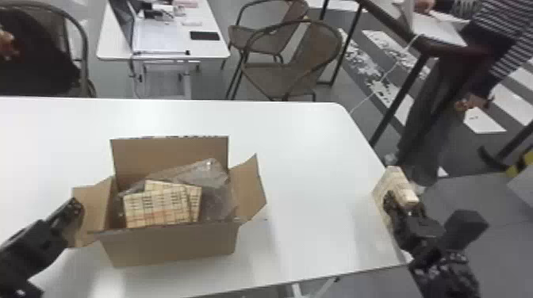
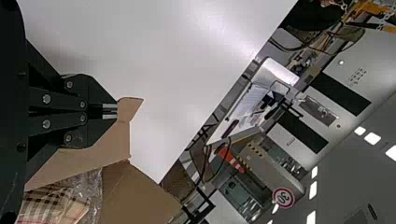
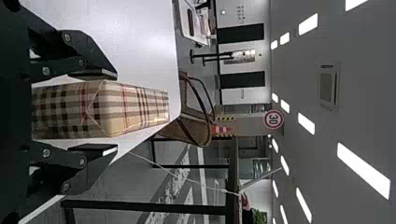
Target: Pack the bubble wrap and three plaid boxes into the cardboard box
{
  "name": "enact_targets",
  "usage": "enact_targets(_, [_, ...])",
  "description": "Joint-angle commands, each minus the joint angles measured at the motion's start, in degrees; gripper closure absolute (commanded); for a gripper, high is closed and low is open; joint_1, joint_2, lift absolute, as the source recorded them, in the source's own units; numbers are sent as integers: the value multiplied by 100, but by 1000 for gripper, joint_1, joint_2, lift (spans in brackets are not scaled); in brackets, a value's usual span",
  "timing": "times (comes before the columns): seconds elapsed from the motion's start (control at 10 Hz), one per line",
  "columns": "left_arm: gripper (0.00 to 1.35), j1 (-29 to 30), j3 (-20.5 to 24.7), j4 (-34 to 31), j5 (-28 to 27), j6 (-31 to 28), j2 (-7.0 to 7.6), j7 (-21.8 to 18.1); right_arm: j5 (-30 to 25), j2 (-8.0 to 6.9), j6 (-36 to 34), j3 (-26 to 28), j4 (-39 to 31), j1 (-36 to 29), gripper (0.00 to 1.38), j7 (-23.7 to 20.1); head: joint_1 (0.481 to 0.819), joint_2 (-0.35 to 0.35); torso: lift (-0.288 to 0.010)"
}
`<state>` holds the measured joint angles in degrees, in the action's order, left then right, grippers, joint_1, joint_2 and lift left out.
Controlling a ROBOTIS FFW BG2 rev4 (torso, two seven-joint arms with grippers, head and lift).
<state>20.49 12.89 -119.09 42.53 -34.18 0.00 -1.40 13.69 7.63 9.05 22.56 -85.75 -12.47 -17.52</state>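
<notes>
In the head view my right gripper (image 1: 401, 205) is at the table's right edge, around an upright plaid box (image 1: 390, 180). In the right wrist view that plaid box (image 3: 130, 107) lies between the open fingers of my right gripper (image 3: 109, 112), with a narrow gap on each side. My left gripper (image 1: 75, 204) is beside the left flap of the cardboard box (image 1: 170, 243). The left wrist view has my left gripper (image 2: 111, 111) shut, its tips at the flap (image 2: 128, 109). Inside the cardboard box, two overlapping plaid boxes (image 1: 156, 206) lean on the bubble wrap (image 1: 216, 186).
All four flaps cannot be made out, but the back flap (image 1: 170, 158) stands up and the right one (image 1: 250, 188) slants outward. White tabletop (image 1: 309, 166) lies between the cardboard box and my right gripper. Chairs (image 1: 289, 59) and another table (image 1: 166, 39) stand beyond.
</notes>
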Motion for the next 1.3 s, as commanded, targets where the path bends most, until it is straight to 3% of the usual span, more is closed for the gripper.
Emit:
enact_targets(0.0, [1222, 8, 12, 0, -8, -1, -15, -1, 81, 11, 18, 29, -82, -159, 1260, 82, 695, -240, -148])
enact_targets(0.4, [1220, -1, 39, 0, -51, -36, -15, -53, 178, 2, 44, 3, -372, -264, 1286, 188, 695, -251, -148])
enact_targets(0.5, [1220, 8, 39, 0, -78, -36, -15, -53, 310, 2, -158, -199, -979, -335, 1286, 196, 695, -250, -148])
enact_targets(0.6, [1220, 8, 47, 0, -113, -36, -15, -53, 266, 2, -773, -454, -1910, -273, 1286, 196, 695, -229, -148])
enact_targets(0.9, [1222, -45, -5, -9, -254, 8, -15, -53, 362, 353, -3164, -1184, -4178, 676, 1286, 311, 695, -105, -148])
enact_targets(1.0, [1222, -80, -49, 0, -324, 17, -15, -53, 529, 415, -3630, -1685, -4547, 1019, 1286, 566, 695, -60, -148])
enact_targets(1.2, [1220, -185, -84, -9, -394, -80, -15, -45, 1628, 635, -4351, -2282, -4327, 1792, 1286, 469, 652, 19, -148])
